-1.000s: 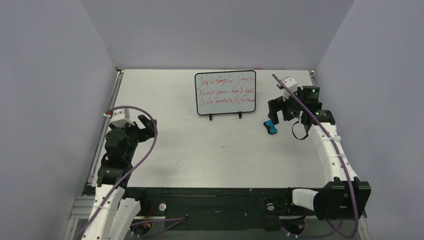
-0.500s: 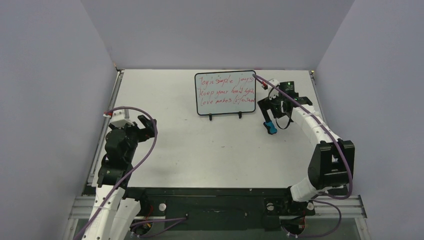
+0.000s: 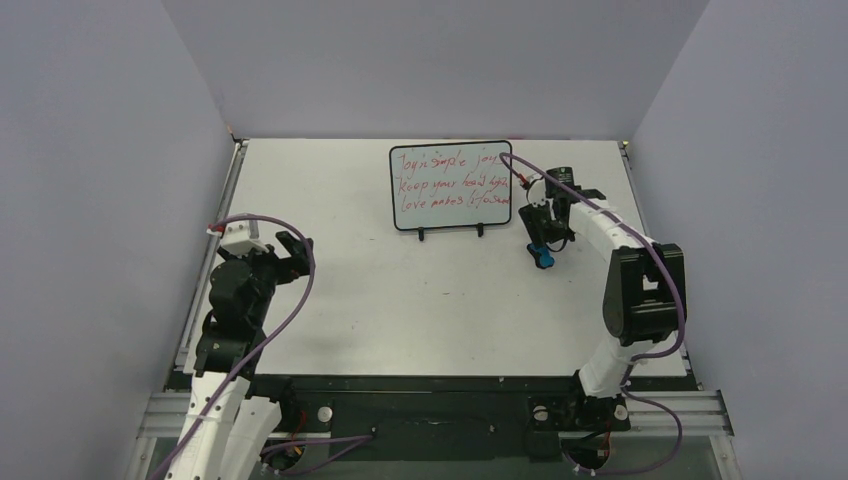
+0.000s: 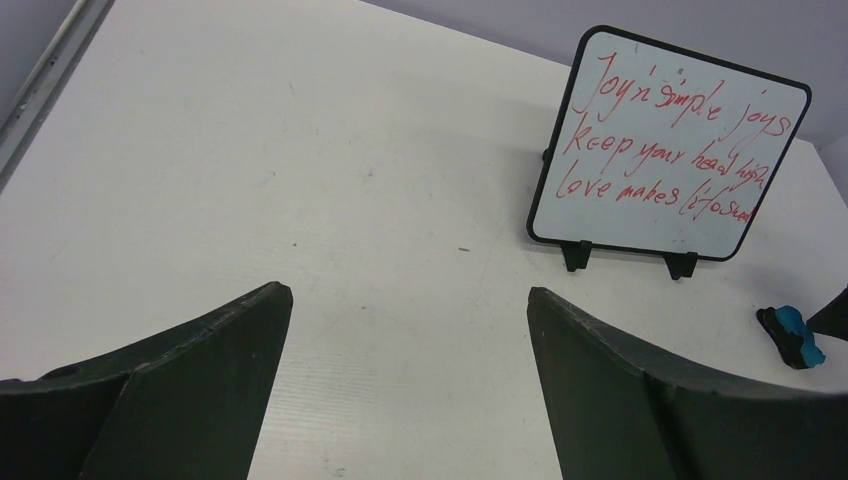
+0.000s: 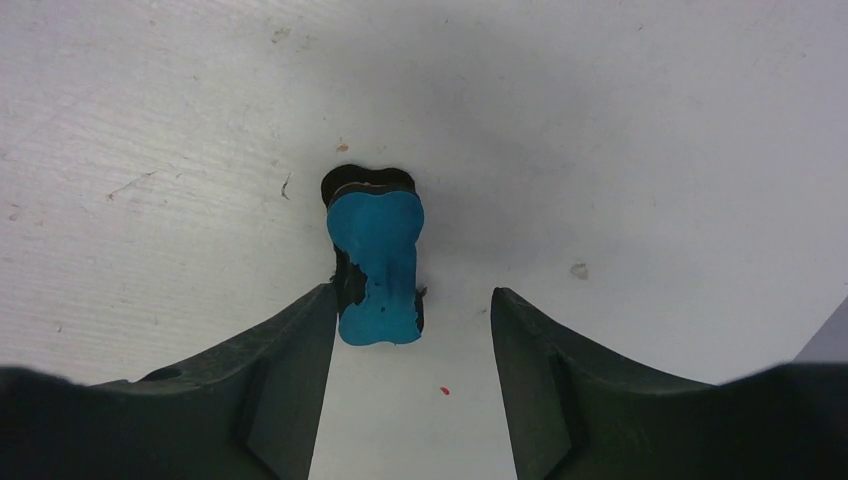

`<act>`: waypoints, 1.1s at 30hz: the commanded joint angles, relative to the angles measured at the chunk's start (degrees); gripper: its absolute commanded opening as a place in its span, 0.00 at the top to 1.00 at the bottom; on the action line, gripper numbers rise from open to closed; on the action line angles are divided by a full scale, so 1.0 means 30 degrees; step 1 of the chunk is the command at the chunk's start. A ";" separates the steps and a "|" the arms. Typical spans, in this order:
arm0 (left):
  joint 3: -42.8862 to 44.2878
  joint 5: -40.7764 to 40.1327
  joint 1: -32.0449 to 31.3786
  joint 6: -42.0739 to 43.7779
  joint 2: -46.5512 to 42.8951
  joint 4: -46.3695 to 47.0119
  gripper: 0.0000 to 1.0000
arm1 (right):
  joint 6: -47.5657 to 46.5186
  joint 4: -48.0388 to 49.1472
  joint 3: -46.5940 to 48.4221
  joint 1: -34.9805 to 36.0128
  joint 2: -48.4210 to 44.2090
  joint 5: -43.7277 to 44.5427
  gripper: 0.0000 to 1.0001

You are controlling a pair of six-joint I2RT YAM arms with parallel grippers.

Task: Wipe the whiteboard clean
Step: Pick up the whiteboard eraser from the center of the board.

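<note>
A: What sits nearest?
B: The left jaws, released and spread wide above the flat white bench point(image 3: 400, 310), with nothing between them.
A: And farther out?
B: On the right, a small blue eraser with a black base point(image 5: 375, 265) lies on the bench. The right jaws are still above it, closing as they come down (neither finger point(image 5: 300, 340) touches it), so they are not clenched on it.
A: The board?
B: The small white rectangular whiteboard with a thin black frame point(image 3: 452, 186) stands tilted on its black wire stand point(image 4: 575, 255) at the far middle. It carries three red handwritten lines and is apart from the eraser.
</note>
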 commanded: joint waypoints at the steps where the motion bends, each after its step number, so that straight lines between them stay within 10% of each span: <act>1: -0.0004 0.0300 -0.0012 0.0265 -0.0139 0.0966 0.13 | 0.0402 -0.0156 0.0597 -0.0218 0.0737 -0.0200 0.46; 13: -0.0057 0.0383 -0.0023 0.0362 -0.0224 0.0998 0.13 | 0.0260 -0.0675 0.0999 -0.0311 0.2447 -0.0486 0.51; 24: -0.0055 0.0554 -0.0030 0.0335 -0.0204 0.1048 0.13 | -0.0096 -0.1005 0.1231 -0.0347 0.2858 -0.0996 0.78; 33: -0.0045 0.5787 0.0305 -0.3432 0.3997 0.4354 0.14 | -0.1772 -0.2402 0.0777 -0.0564 -0.1139 -0.6628 0.94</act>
